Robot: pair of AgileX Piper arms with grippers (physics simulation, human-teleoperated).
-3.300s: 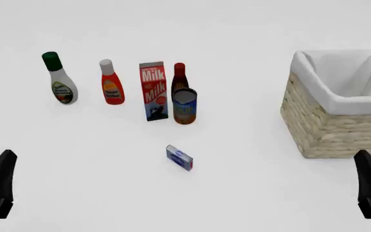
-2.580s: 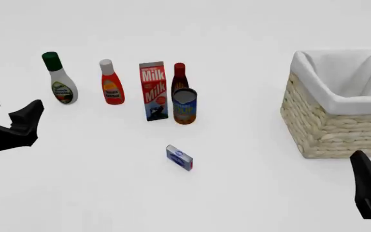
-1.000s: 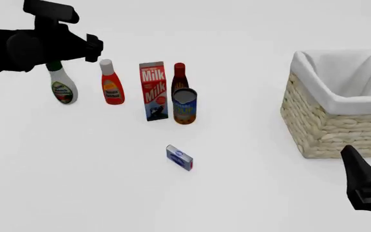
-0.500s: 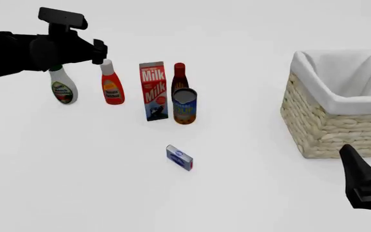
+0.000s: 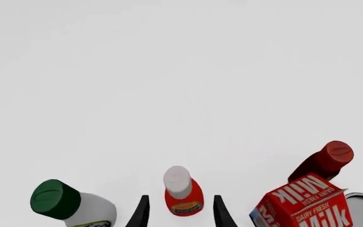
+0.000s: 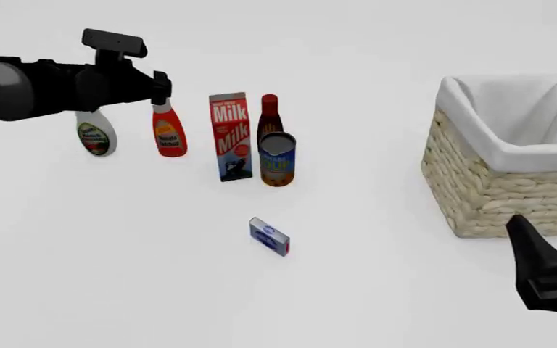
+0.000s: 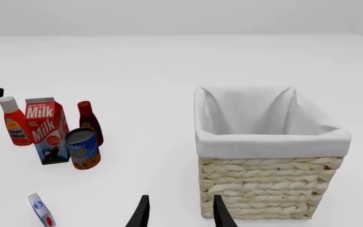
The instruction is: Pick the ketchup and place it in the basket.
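Toward the far left corner of the table (image 6: 114, 275), the white bottle with the green cap (image 5: 68, 204) stands upright, partly hidden in the front view by the left arm. Just to its right the ketchup (image 6: 168, 133) is upright and untouched on the surface, in the far left part of the table. The left gripper (image 6: 160, 85) hangs directly above its white cap. Its fingers (image 5: 141, 213) are spread, and in the left wrist view the ketchup (image 5: 183, 191) sits centred in the gap between them, with clearance on both sides.

The chief risk I see is a descent that is slightly off: a fingertip landing on the cap would likely tip the narrow bottle toward the green-capped bottle or the milk carton (image 6: 230, 135). Closing high on the tapered neck could also let the smooth plastic slip out during the lift.

Right of the carton stand the dark-red bottle (image 6: 269, 114) and a can (image 6: 276, 158), both close enough to be clipped if the ketchup is carried low toward the basket. A small box (image 6: 270, 235) lies nearer the table's middle, out of that path.

The basket (image 6: 506, 181) sits at the right edge, well apart from the ketchup, so the carry is long, and its raised cloth rim could catch the bottle's base.

The right gripper (image 7: 177, 212) waits with fingers apart near the front right corner, holding nothing.
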